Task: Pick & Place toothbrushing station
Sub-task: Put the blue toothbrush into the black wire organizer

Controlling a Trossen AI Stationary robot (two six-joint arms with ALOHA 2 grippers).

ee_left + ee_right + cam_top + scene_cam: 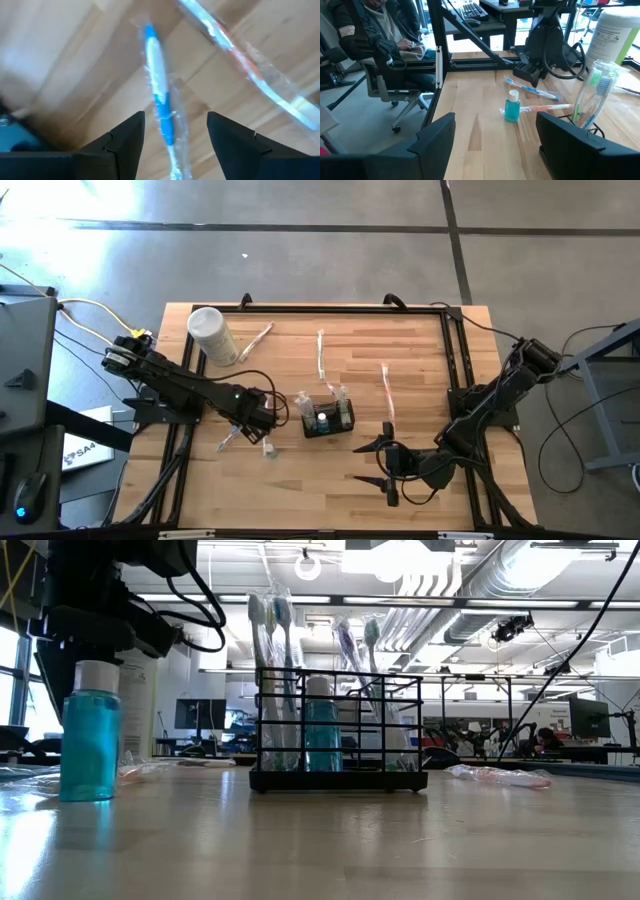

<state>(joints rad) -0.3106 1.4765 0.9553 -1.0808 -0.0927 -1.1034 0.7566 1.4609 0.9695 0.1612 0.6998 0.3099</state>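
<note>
The black wire holder (328, 418) stands upright on the wooden table, with several wrapped toothbrushes and a blue bottle in it; it also shows in the low view (336, 730). My left gripper (252, 423) is open, pointing down just left of the holder. Its fingers stand on either side of a wrapped blue-and-white toothbrush (160, 95) that lies flat on the table. A second wrapped toothbrush, orange and white (245, 65), lies beside it. A small blue bottle (268, 448) stands close by. My right gripper (372, 465) is open and empty, near the table's front right.
A white canister (212, 335) stands at the far left of the table. Wrapped toothbrushes lie loose at the far left (258, 340), behind the holder (320, 355) and right of it (387, 390). A person (380, 35) sits beyond the table's edge.
</note>
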